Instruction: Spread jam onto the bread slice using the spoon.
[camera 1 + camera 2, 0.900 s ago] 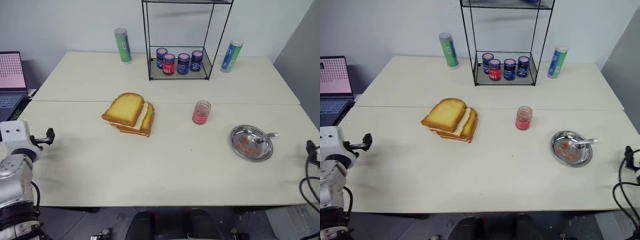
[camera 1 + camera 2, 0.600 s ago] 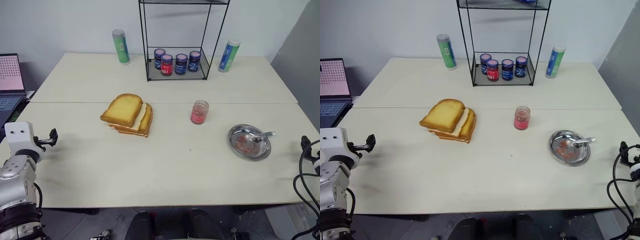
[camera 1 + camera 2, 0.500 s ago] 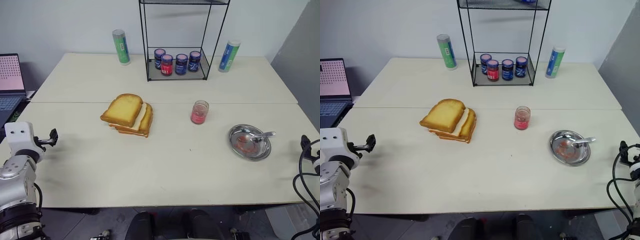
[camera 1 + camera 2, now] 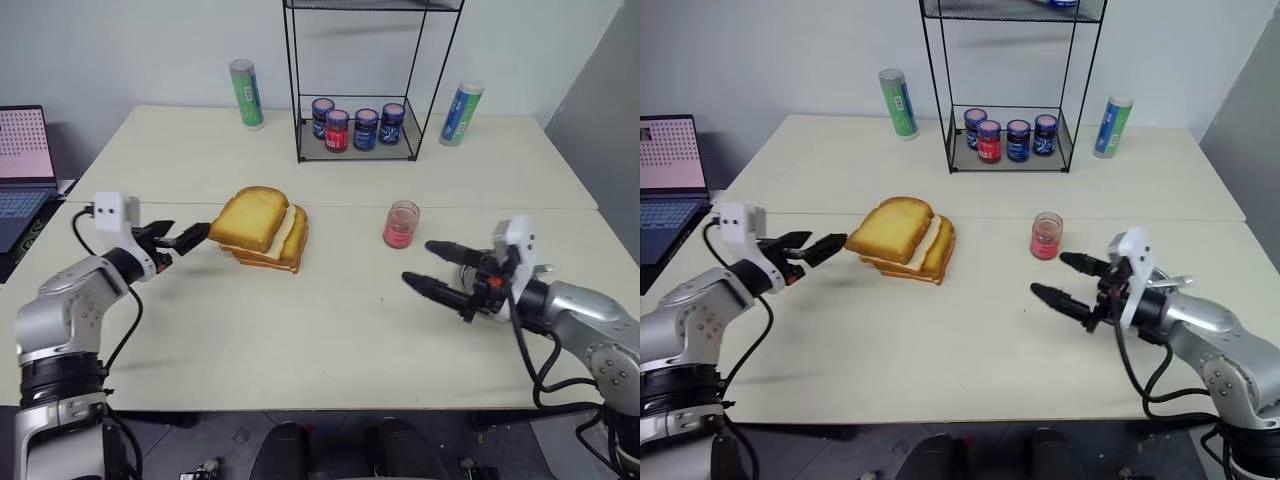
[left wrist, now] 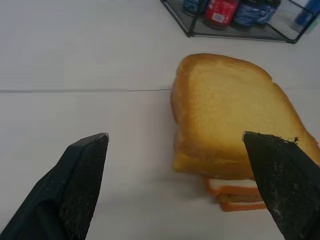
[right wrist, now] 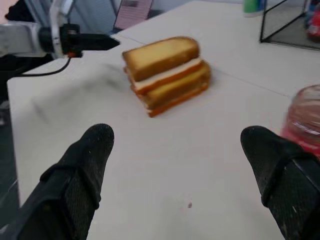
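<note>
The thick golden-yellow toasted bread slice (image 4: 249, 217) tops a stack of paler slices (image 4: 285, 245) at the table's middle left. The left gripper (image 4: 178, 239), fingers spread, hovers just left of it. The right gripper (image 4: 432, 267), also spread, hovers near the clear jam jar (image 4: 401, 224).

The counter (image 4: 300, 340) surface across the lower centre of the frame is bare between the left pincer (image 4: 190, 237) and the right pincer (image 4: 430, 268), both with fingers spread. The bread slice (image 4: 248, 217) on its stack lies just beside the left pincer tips. The jam (image 4: 401, 225) jar stands just above the right pincer. The wire rack (image 4: 360, 130) blocks the upper centre.
</note>
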Robot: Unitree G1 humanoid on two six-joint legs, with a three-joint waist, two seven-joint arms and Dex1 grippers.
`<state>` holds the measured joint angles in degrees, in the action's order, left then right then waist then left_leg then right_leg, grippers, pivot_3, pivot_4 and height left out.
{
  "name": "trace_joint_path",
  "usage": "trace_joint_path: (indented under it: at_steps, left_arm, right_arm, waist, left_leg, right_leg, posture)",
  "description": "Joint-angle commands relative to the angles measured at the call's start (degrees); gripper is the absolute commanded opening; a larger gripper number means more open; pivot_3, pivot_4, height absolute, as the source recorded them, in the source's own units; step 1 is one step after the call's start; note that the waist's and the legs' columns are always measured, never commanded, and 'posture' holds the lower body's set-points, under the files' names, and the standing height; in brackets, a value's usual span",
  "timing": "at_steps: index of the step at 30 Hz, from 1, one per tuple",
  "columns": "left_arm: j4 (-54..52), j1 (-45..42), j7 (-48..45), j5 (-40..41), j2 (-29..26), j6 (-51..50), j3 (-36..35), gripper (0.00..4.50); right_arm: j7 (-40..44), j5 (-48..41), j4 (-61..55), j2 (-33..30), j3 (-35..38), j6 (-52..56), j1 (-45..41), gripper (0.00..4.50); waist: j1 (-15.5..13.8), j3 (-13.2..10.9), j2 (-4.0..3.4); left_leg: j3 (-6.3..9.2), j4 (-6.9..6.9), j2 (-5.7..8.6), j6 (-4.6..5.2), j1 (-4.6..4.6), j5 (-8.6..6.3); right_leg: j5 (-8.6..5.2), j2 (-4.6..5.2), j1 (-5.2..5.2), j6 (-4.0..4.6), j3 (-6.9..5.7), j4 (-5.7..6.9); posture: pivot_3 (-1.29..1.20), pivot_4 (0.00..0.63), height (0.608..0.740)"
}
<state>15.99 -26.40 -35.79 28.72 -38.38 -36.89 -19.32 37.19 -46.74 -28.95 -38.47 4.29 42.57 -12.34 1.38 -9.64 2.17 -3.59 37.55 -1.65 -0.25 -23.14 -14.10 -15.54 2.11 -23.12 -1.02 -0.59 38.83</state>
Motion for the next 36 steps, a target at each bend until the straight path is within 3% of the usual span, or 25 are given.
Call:
trace_joint_path:
  at_steps: [1, 10, 26, 27, 32, 36]
  left_arm:
    - [4.09, -3.8, -1.98, -1.25, 2.46, 2.3, 2.95, 4.5]
    - [8.18, -6.15, -2.25, -3.29, 4.48, 5.98, 3.74, 4.5]
    - [6.39, -5.37, -2.24, -2.33, 4.31, 6.88, 1.78, 1.26]
    - [6.35, -5.41, -2.35, -2.32, 4.34, 6.83, 1.78, 0.89]
    - [5.95, -5.57, -3.01, -2.27, 4.46, 6.73, 2.06, 0.02]
    - [5.75, -5.89, -3.02, -2.09, 4.52, 6.61, 2.03, 0.02]
  right_arm:
    - [0.5, 1.42, -1.18, 2.89, -5.03, -0.53, -4.29, 4.45]
    - [-0.72, 4.52, -0.04, 6.02, -6.42, -1.47, -6.59, 4.45]
    - [-0.64, 7.32, 0.72, 7.26, -6.45, -2.79, -5.77, 4.5]
    - [-0.58, 7.43, 0.83, 7.37, -6.39, -2.89, -5.74, 4.5]
    - [-0.6, 7.63, 1.12, 7.67, -6.08, -3.26, -5.7, 4.5]
    - [-0.58, 7.78, 1.25, 7.72, -5.97, -3.45, -5.66, 4.5]
  waist:
    - [0.0, -0.01, 0.0]
    - [-0.81, -0.01, 0.02]
    - [-1.11, -0.01, 0.02]
    - [-1.12, -0.01, 0.02]
    - [-1.13, -0.01, 0.02]
    - [-1.13, -0.01, 0.02]
  left_leg:
    - [0.02, 0.06, -0.01, 0.01, -0.04, 0.0]
    - [0.21, 0.41, 0.01, 0.02, -0.3, -0.01]
    - [0.21, 0.41, 0.0, 0.03, -0.3, -0.01]
    - [0.21, 0.41, 0.0, 0.03, -0.3, -0.01]
    - [0.22, 0.41, 0.0, 0.03, -0.3, -0.01]
    - [0.22, 0.41, 0.0, 0.03, -0.3, -0.01]
  right_leg:
    - [0.0, 0.0, -0.02, 0.0, -0.01, 0.02]
    - [0.01, 0.0, -0.08, 0.02, -0.13, 0.09]
    - [0.02, 0.0, -0.08, 0.02, -0.14, 0.1]
    - [0.02, 0.0, -0.08, 0.03, -0.14, 0.1]
    - [0.02, 0.01, -0.08, 0.02, -0.14, 0.09]
    - [0.02, 0.01, -0.08, 0.03, -0.14, 0.09]
  posture:
    - [0.0, 0.15, 0.74]
    - [0.0, 0.15, 0.74]
    - [0.0, 0.15, 0.74]
    - [0.0, 0.15, 0.74]
    - [0.0, 0.15, 0.74]
    - [0.0, 0.15, 0.74]
